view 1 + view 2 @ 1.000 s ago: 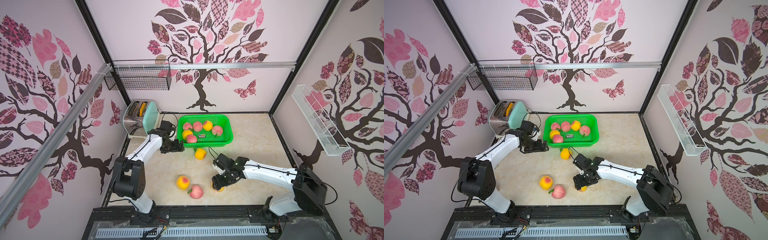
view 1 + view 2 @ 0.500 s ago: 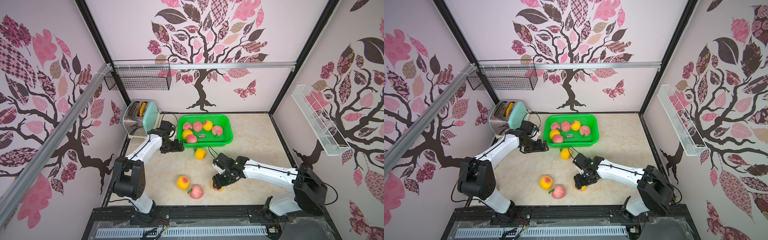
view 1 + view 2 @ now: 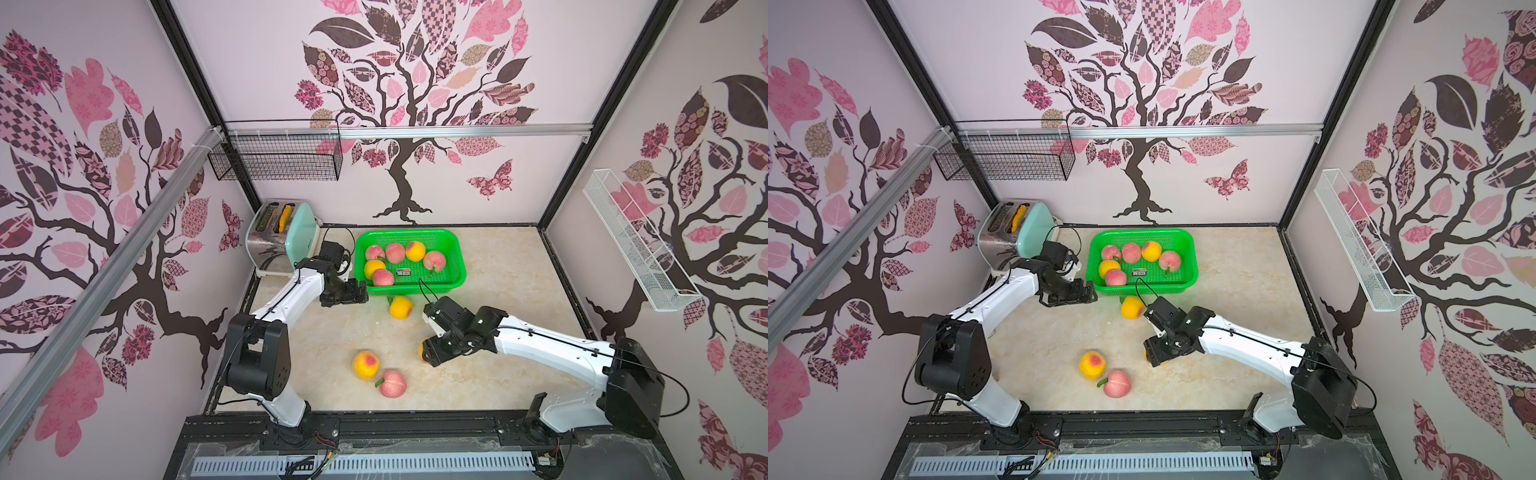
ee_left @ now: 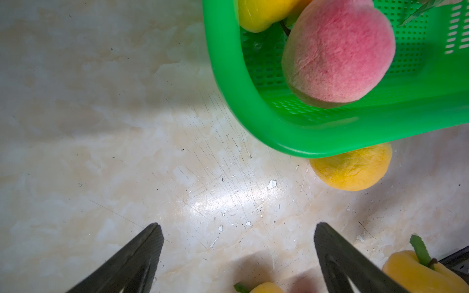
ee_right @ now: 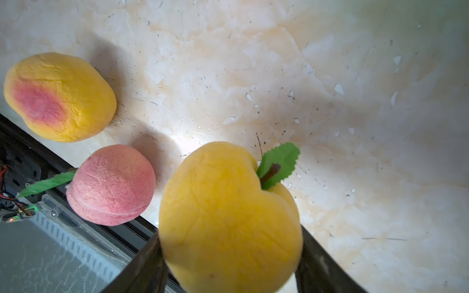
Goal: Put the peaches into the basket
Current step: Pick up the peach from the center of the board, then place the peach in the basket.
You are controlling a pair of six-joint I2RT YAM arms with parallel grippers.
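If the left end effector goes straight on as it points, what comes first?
Probably the basket, at its corner; the yellow peach beside it lies off that line. Depth is unclear.

Both arms look alike from here: glossy white tubular links between bulky black joint housings. The left arm point(image 3: 291, 297) and right arm point(image 3: 548, 349) each stand on a white pedestal on the black base rail point(image 3: 415, 428). Thin black cables, held by small black clips, run along the white links and loop free at the ends farthest from that rail. The left gripper point(image 4: 238, 224) has dark, tapering, wedge-shaped fingers point(image 4: 132, 263).
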